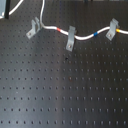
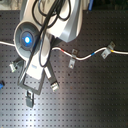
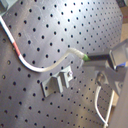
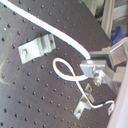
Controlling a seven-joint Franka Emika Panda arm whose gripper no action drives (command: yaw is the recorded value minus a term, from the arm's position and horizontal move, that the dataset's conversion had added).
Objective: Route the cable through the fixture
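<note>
The thin white banded cable (image 1: 85, 36) looks light and limp, best gripped near the small grey metal clip fixture (image 1: 33, 27); the claw (image 2: 31, 95) looks together, holding the cable.

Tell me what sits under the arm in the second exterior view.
The arm covers the left clip and that stretch of cable. Only the black perforated board, more of the cable and two clips show beside it.

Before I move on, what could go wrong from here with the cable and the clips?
The cable looks seated in the middle fixture and the right fixture, so a hard pull might pop it out. At the left fixture I cannot tell if it is seated. In the first wrist view, the gripper seems to hold the cable partway along; slack may snag.
</note>
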